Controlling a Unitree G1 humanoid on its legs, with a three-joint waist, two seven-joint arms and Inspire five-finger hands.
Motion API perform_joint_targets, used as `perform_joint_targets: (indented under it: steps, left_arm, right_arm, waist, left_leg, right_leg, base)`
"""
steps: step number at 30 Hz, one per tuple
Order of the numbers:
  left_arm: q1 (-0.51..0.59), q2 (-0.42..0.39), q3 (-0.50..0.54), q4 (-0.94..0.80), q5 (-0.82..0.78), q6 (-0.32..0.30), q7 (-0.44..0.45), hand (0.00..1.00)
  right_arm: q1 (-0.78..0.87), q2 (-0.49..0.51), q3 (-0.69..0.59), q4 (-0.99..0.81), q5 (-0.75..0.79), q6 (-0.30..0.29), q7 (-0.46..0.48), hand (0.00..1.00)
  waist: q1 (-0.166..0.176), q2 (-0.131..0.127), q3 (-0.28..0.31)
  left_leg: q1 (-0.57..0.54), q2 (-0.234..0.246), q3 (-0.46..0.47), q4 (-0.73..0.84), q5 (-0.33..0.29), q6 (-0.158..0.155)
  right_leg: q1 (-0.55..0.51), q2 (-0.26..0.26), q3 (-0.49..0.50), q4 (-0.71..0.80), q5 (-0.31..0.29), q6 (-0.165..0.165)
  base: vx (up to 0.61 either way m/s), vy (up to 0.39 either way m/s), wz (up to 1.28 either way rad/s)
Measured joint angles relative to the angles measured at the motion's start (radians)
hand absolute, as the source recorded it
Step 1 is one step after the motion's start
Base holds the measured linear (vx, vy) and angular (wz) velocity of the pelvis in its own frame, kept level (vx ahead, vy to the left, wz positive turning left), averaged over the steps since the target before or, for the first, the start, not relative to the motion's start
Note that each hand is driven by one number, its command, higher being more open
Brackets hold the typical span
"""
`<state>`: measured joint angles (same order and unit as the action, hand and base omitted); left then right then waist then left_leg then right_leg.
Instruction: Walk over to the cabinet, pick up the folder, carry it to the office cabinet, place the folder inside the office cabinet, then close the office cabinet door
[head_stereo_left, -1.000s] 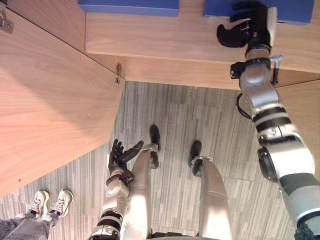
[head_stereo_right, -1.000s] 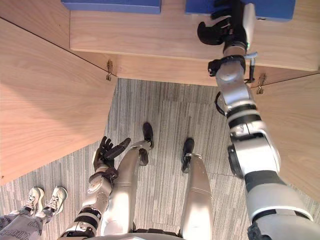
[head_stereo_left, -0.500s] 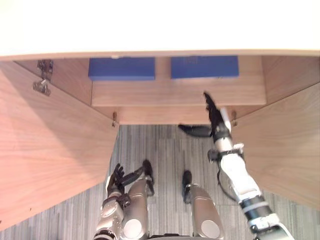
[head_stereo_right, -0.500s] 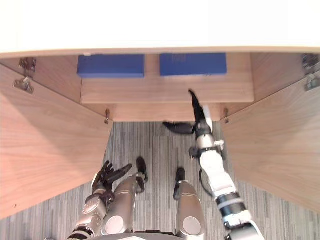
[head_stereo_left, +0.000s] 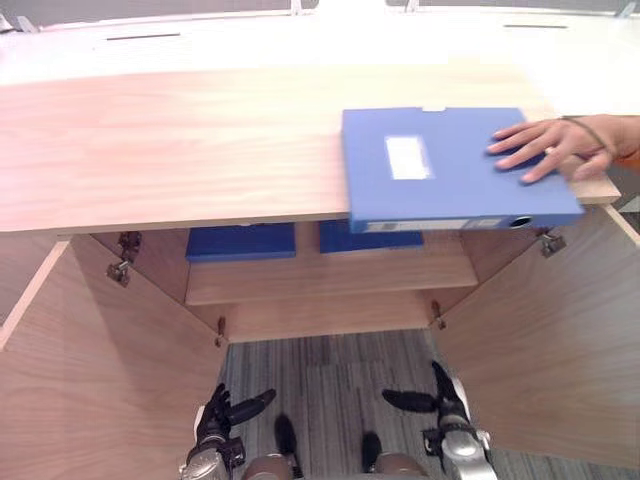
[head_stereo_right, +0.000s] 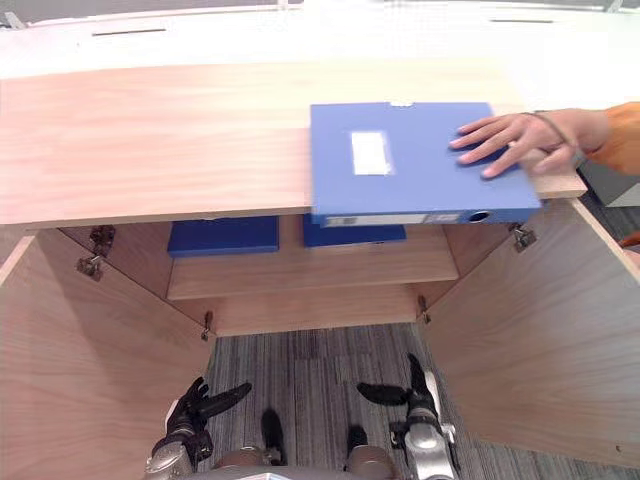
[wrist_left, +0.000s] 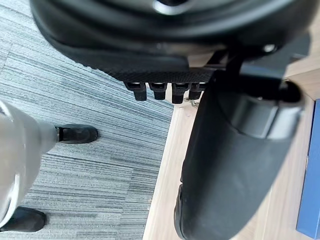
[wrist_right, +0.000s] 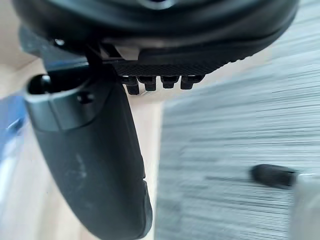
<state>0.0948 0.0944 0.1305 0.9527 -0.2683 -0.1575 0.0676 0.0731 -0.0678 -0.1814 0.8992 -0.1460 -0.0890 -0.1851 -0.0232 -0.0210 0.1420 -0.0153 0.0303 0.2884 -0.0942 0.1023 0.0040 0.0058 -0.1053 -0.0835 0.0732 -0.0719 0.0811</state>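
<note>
While a person's hand (head_stereo_left: 545, 148) is lying flat on it, the blue folder (head_stereo_left: 440, 165) is resting on top of the cabinet (head_stereo_left: 180, 150). It is sitting toward the cabinet's right end, with its spine at the cabinet's front edge. Both cabinet doors are standing open, the left door (head_stereo_left: 90, 380) and the right door (head_stereo_left: 540, 360) swinging out toward the robot. Inside the cabinet, two more folders (head_stereo_left: 240, 241) are lying side by side at the back of the shelf (head_stereo_left: 330, 275). Grey striped carpet (head_stereo_left: 330, 365) is showing in front of the cabinet, between the doors.

The left hand (head_stereo_left: 215, 422) is hanging low in front of the cabinet, near the left door. Its fingers (wrist_left: 161, 91) are reaching out straight with the thumb held apart, and they are holding nothing. The right hand (head_stereo_left: 443, 405) is hanging low in front of the cabinet, near the right door. Its fingers (wrist_right: 157, 82) are likewise lying straight and loose, with the thumb pointing toward the other hand, and they are gripping nothing. Both hands are staying well below the cabinet's top and well apart from the folder.
</note>
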Motion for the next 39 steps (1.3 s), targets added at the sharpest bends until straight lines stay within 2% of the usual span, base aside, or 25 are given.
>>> perform_joint_targets:
  steps: [5, 7, 10, 11, 12, 15, 18, 25, 27, 31, 33, 37, 39]
  left_arm:
    - [0.043, 0.0, 0.022, 0.002, 0.033, 0.016, 0.003, 1.0]
    - [0.06, -0.001, 0.021, -0.027, 0.037, 0.021, 0.01, 1.0]
    - [0.151, -0.003, 0.008, -0.269, 0.069, 0.043, 0.045, 1.0]
    - [0.195, -0.002, -0.005, -0.413, 0.152, 0.041, 0.069, 1.0]
    - [0.236, -0.002, -0.011, -0.548, 0.229, 0.03, 0.083, 1.0]
    - [0.296, -0.002, -0.005, -0.789, 0.339, -0.015, 0.118, 1.0]
    - [0.325, -0.002, -0.004, -0.948, 0.402, -0.042, 0.157, 1.0]
    - [0.348, 0.025, -0.039, -1.24, 0.464, -0.092, 0.211, 1.0]
    - [0.346, 0.068, -0.08, -1.341, 0.479, -0.13, 0.218, 1.0]
    - [0.321, 0.139, -0.13, -1.402, 0.546, -0.179, 0.217, 1.0]
    - [0.295, 0.189, -0.143, -1.403, 0.629, -0.179, 0.218, 1.0]
    - [0.236, 0.272, -0.192, -1.401, 0.742, -0.174, 0.221, 1.0]
    - [0.145, 0.35, -0.246, -1.344, 0.824, -0.176, 0.222, 1.0]
  right_arm:
    - [0.03, -0.003, -0.066, 0.072, 0.09, 0.026, -0.011, 1.0]
    - [0.032, -0.001, -0.084, 0.078, 0.119, 0.029, -0.011, 1.0]
    - [0.034, -0.001, -0.099, 0.077, 0.148, 0.029, -0.014, 1.0]
    - [0.038, -0.001, -0.099, 0.077, 0.153, 0.028, -0.018, 1.0]
    - [0.046, 0.001, -0.099, 0.076, 0.153, 0.024, -0.019, 1.0]
    - [0.055, 0.007, -0.099, 0.076, 0.153, 0.015, -0.02, 1.0]
    - [0.066, 0.008, -0.097, 0.076, 0.153, 0.015, -0.02, 1.0]
    - [0.072, 0.004, -0.085, 0.091, 0.151, 0.003, -0.021, 1.0]
    - [0.066, -0.004, -0.077, 0.104, 0.145, 0.001, -0.021, 1.0]
    - [0.069, -0.023, -0.046, 0.123, 0.142, -0.003, -0.02, 1.0]
    - [0.086, -0.028, -0.042, 0.134, 0.133, -0.004, -0.019, 1.0]
    - [0.109, -0.04, -0.003, 0.135, 0.112, -0.003, -0.015, 1.0]
    - [0.115, -0.041, 0.011, 0.134, 0.109, -0.003, -0.015, 1.0]
  waist:
    - [-0.005, 0.002, -0.007]
    - [-0.005, 0.002, -0.008]
    - [-0.002, 0.001, -0.009]
    - [0.005, 0.001, -0.009]
    - [0.01, 0.004, -0.011]
    - [0.018, 0.014, -0.017]
    - [0.027, 0.023, -0.021]
    - [0.034, 0.024, -0.021]
    - [0.032, 0.025, -0.022]
    - [0.026, 0.032, -0.027]
    - [0.014, 0.044, -0.038]
    - [0.006, 0.049, -0.042]
    - [0.0, 0.047, -0.044]
  left_leg:
    - [0.04, -0.015, -0.039, -0.001, 0.0, 0.0]
    - [0.043, -0.018, -0.054, -0.001, 0.0, 0.001]
    - [0.055, -0.031, -0.082, -0.001, 0.0, 0.005]
    - [0.061, -0.037, -0.093, -0.001, 0.0, 0.005]
    - [0.067, -0.042, -0.102, -0.001, -0.002, 0.008]
    - [0.088, -0.054, -0.112, -0.001, -0.009, 0.018]
    - [0.107, -0.061, -0.12, -0.001, -0.013, 0.023]
    - [0.13, -0.06, -0.143, -0.001, -0.013, 0.022]
    - [0.13, -0.054, -0.142, -0.001, -0.014, 0.021]
    - [0.133, -0.048, -0.138, -0.001, -0.014, 0.02]
    - [0.137, -0.044, -0.131, -0.001, -0.015, 0.019]
    - [0.137, -0.038, -0.122, -0.002, -0.014, 0.016]
    - [0.139, -0.038, -0.123, -0.002, -0.013, 0.016]
  right_leg:
    - [0.054, -0.011, -0.023, -0.01, -0.012, 0.01]
    - [0.07, -0.017, -0.037, -0.017, -0.018, 0.005]
    - [0.099, -0.023, -0.061, -0.025, -0.018, 0.007]
    - [0.111, -0.028, -0.072, -0.026, -0.019, 0.009]
    - [0.123, -0.033, -0.082, -0.027, -0.021, 0.008]
    - [0.151, -0.042, -0.089, -0.027, -0.029, 0.008]
    - [0.174, -0.047, -0.096, -0.027, -0.038, 0.008]
    - [0.21, -0.043, -0.114, -0.027, -0.043, 0.007]
    - [0.21, -0.037, -0.109, -0.027, -0.043, 0.006]
    - [0.21, -0.032, -0.102, -0.025, -0.043, 0.005]
    - [0.209, -0.029, -0.093, -0.022, -0.045, 0.001]
    - [0.199, -0.024, -0.084, -0.019, -0.049, -0.006]
    - [0.2, -0.02, -0.084, -0.018, -0.054, -0.016]
  base:
    - [-0.06, 0.029, 0.14]
    - [-0.04, 0.034, 0.27]
    - [-0.02, 0.035, 0.27]
    - [0.01, 0.035, 0.3]
    - [0.02, 0.034, 0.27]
    - [0.04, 0.027, 0.14]
    - [0.06, 0.007, 0.06]
    - [0.04, -0.036, 0.1]
    - [0.0, -0.044, -0.03]
    - [-0.02, -0.024, -0.04]
    - [-0.02, -0.015, -0.09]
    - [-0.03, -0.011, -0.08]
    - [-0.02, -0.003, -0.02]
